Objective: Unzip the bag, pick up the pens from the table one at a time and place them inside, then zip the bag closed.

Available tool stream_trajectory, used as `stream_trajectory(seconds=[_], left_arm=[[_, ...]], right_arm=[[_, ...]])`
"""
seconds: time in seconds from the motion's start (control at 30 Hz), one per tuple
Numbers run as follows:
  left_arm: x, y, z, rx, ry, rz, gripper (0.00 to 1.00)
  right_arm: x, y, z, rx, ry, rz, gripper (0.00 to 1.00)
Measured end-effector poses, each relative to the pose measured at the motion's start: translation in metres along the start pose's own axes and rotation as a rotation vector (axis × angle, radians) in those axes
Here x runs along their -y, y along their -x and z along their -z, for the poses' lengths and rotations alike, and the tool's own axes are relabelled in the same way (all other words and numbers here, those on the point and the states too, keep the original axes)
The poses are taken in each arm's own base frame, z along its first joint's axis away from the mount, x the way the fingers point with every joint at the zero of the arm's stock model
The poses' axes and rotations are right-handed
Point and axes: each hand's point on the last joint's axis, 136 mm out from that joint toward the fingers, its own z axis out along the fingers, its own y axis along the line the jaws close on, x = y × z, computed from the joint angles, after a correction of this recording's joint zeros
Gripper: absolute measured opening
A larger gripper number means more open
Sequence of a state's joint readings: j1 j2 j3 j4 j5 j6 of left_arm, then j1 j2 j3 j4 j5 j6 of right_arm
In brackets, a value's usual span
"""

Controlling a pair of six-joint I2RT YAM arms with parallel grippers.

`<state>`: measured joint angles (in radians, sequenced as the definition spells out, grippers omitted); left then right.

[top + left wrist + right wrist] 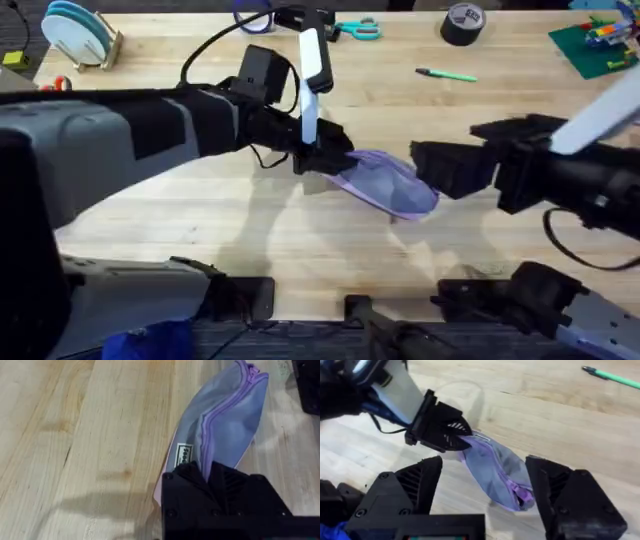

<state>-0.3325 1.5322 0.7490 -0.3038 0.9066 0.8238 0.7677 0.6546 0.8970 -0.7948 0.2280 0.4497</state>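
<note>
The bag lies near the middle of the table, and from where things stand the job looks barely begun: the zipper still runs shut along the length that shows, and one green pen lies well apart toward the far side, not yet touched. The left gripper is clamped on the end of the bag nearest the small pale label, pinning it. The right gripper hangs with its fingers spread wide on either side of the bag's other end, not closed on anything; I'd judge it is lining up for the zipper pull, though the pull itself is too small to make out. So unzipping, loading and closing all seem left to do. There is bare wood all around the bag, plenty of room. The scissors, a roll of tape and a green block plate sit along the far edge, clear of the work.
</note>
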Motion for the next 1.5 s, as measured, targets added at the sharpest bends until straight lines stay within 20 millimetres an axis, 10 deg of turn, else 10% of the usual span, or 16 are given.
stream_trajectory(seconds=[1.5], left_arm=[[0.000, 0.000, 0.000, 0.001, -0.001, 0.000, 0.044]], right_arm=[[0.058, -0.064, 0.039, -0.161, -0.309, -0.612, 0.996]])
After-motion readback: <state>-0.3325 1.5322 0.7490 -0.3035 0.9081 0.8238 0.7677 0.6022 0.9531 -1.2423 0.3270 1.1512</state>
